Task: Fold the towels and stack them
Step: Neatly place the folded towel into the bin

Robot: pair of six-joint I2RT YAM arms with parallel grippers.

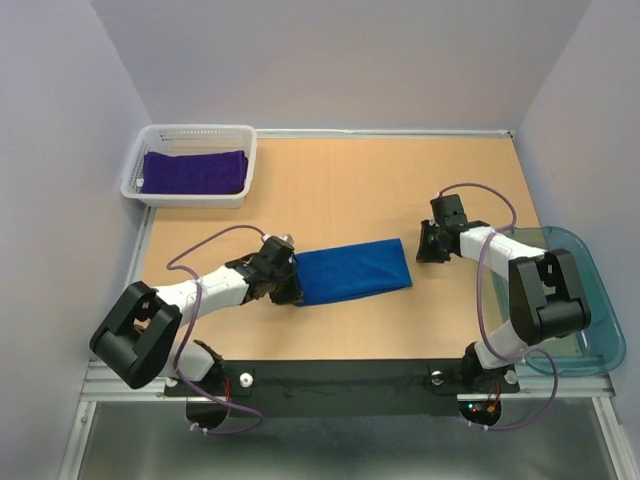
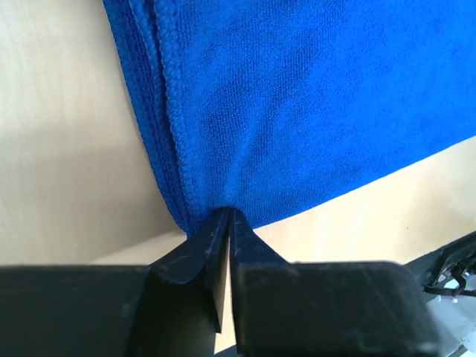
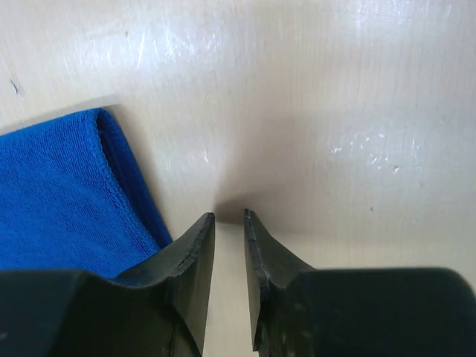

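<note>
Blue towel (image 1: 355,270): lies mid-table, folded into a long, narrow slab and angled slightly. Looped terry nap. The left wrist view shows several layers stacked at one short end, with a beaded, stitched hem running along it.

Left gripper (image 1: 285,288): at the towel's left end. Its black wedge-shaped fingers are clamped on the cloth's edge, tips nearly meeting. A soft crease fans up the pile from the pinch point.

Right gripper (image 1: 430,250): low over the table (image 1: 350,180), just off the towel's right end. Its fingers are parted by a narrow slot and grasp nothing; only bare board shows between them. From its wrist camera, the towel's rounded folded corner sits right beside one finger. I can't tell whether they touch.

Purple towel (image 1: 195,172): lies folded flat inside a white plastic lattice basket (image 1: 135,175) at the far left corner, well apart from the blue one. Same plush texture.

Table top: pale wood-grain laminate, smooth, with some glare.

A translucent teal tray (image 1: 603,330) with rounded corners sits at the right edge, partly behind the right arm.
</note>
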